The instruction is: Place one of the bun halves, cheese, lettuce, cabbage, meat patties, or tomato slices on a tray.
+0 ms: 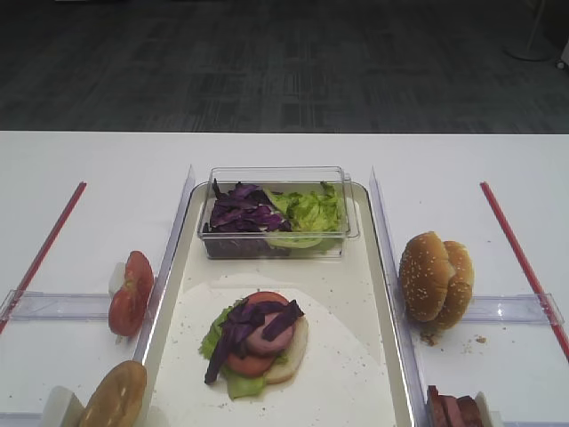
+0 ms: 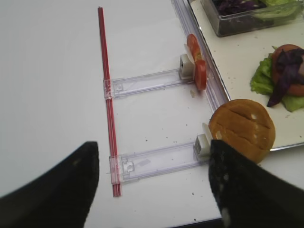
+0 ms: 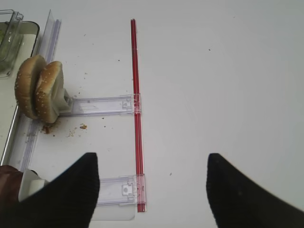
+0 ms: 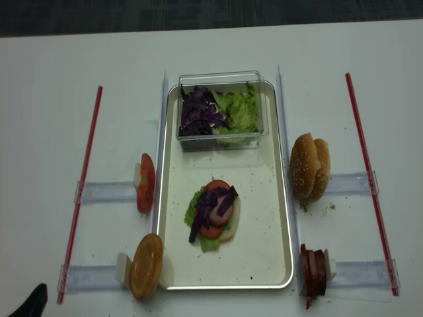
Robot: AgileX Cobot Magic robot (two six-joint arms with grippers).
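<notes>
I keep both claws, left gripper point(image 2: 152, 185) and right gripper point(image 3: 152, 190), wide and empty over the side racks, since cabbage point(image 1: 258, 325) already tops the stack on the tray point(image 1: 356, 356), awaiting a bun half point(image 2: 242, 129).

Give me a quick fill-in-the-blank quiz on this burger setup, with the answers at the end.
1. The clear tub holds lettuce beside purple ____.
2. The stack on the tray is topped with shreds coloured ____.
3. The seeded bun halves stand outside the tray on the robot's ____ side.
4. The left pincer stands ____, holding nothing.

Answers: cabbage; purple; right; open
</notes>
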